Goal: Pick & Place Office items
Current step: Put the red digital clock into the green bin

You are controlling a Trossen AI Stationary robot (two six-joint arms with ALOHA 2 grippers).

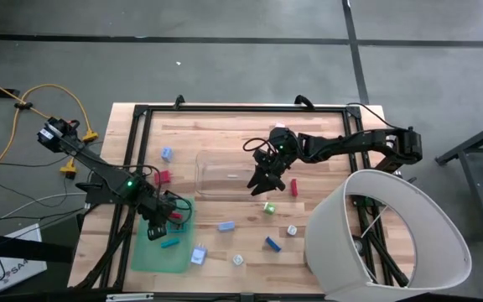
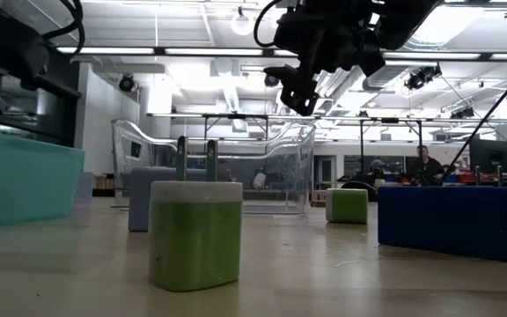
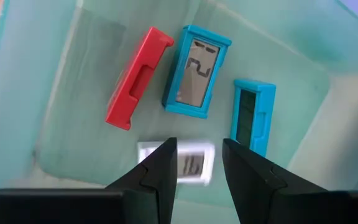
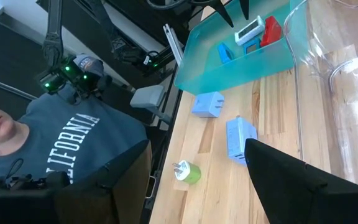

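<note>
Teal tray [image 3: 30, 81]: holding four sorted office items, namely a red block [image 3: 137, 78], a blue-framed display piece [image 3: 196, 70], a smaller blue piece [image 3: 252, 116] and a white-framed piece [image 3: 191, 162] lying directly under the left gripper [image 3: 199, 163]. Left jaws are standing parted and empty just above it, likely a release. Remaining items are lying scattered on the wooden table [image 1: 325, 147] around the clear bin [image 1: 220, 176]. Right gripper [image 1: 266, 179] is hovering, jaws spread wide and empty, arm reaching across at the bin's edge.
</note>
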